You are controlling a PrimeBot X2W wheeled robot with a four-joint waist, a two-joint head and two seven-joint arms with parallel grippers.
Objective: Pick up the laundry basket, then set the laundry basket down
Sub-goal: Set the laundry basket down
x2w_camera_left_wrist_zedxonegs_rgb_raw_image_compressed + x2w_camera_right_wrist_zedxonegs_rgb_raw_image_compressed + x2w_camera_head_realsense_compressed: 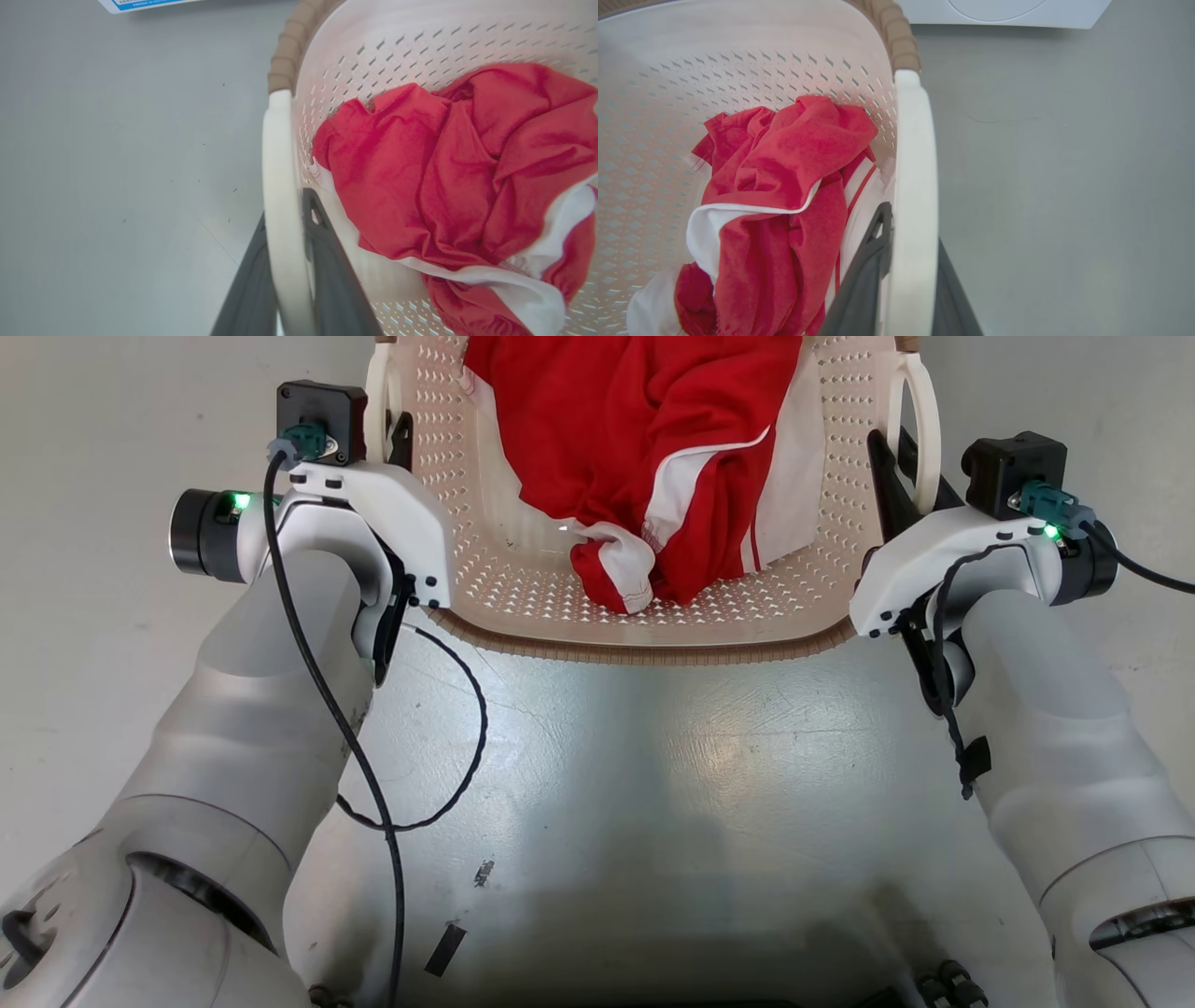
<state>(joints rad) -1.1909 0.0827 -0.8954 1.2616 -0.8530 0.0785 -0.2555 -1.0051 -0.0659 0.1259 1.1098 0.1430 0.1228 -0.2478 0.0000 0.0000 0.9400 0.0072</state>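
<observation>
Laundry basket (467, 523): cream-white plastic, rounded corners. Its walls are pierced with rows of small slots. It has a brown woven-look rim (653, 651) and one white loop handle on each short side.

Inside the basket lies a crumpled red garment (644, 439) with white trim, heaped on the bottom and against the far wall.

Left pincer (285, 205): narrowed onto the basket's left handle (278, 149), one dark finger outside the loop, one inside, both touching it.

Right pincer (913, 224): same grip on the right handle (915, 140).

The basket sits between the two pincers, with grey floor (653, 784) around it. Its base is hidden, so I cannot tell whether it is resting or lifted. A white washing machine (1017, 11) stands beyond the basket's far right corner.
</observation>
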